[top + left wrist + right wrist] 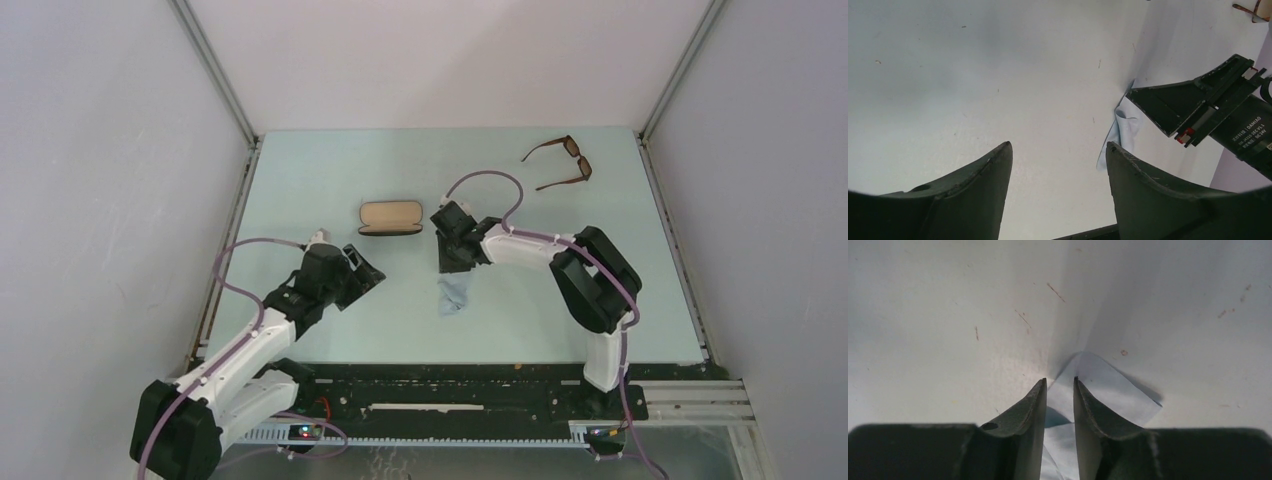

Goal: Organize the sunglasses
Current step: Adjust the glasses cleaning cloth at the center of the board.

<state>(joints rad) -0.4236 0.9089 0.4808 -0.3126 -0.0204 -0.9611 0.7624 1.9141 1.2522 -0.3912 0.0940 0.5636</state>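
Observation:
The sunglasses, brown-framed with dark lenses and unfolded temple arms, lie at the far right of the table, well away from both grippers. A sliver of the sunglasses shows at the top right of the left wrist view. My right gripper points down at the far end of a light blue cloth. Its jaws stand a narrow gap apart, with nothing between them. My left gripper hovers open and empty over bare table left of the cloth.
An oblong case with tan lining lies open mid-table, just beyond the left gripper. The right arm's fingers reach in from the right in the left wrist view. Walls and metal rails bound the table on three sides.

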